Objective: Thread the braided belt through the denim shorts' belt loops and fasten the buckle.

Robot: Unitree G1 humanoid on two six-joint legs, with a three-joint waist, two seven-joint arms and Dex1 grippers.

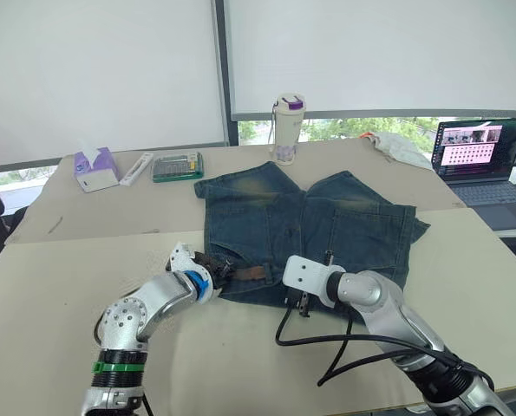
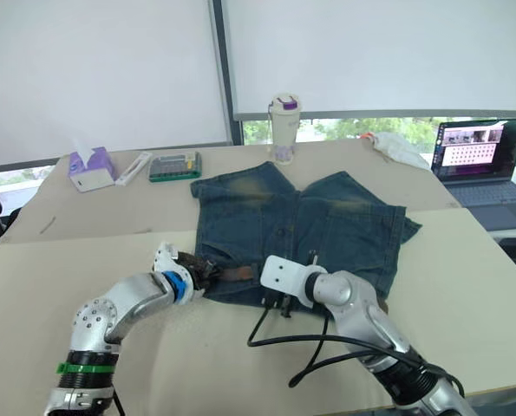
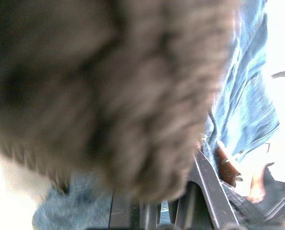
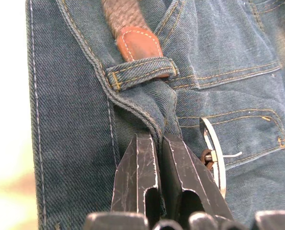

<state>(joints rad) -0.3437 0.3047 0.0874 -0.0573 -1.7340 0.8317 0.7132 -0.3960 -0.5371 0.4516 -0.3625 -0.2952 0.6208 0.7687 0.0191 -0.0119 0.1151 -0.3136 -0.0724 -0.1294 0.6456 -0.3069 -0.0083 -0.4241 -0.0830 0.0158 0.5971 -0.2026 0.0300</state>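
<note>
- A tissue box (image 1: pixel 95 169), a white remote (image 1: pixel 137 167) and a green case (image 1: pixel 178 165) sit at the far left of the table (image 1: pixel 58 286).
- The left gripper (image 1: pixel 221 271) rests at the shorts' waistband, holding the braided belt (image 1: pixel 244 272); its fingers are nearly shut on it, though brown braid blocks the wrist view.
- The denim shorts (image 1: pixel 310 225) lie flat mid-table, waistband nearest the robot, with a tumbler (image 1: pixel 287 127) behind them.
- The belt's leather tip (image 4: pixel 137 44) is tucked under a belt loop (image 4: pixel 141 73).
- The right gripper (image 4: pixel 159 143) is pinched together on a fold of waistband denim just beside that loop.
- A laptop (image 1: pixel 483 159) stands open at far right.
</note>
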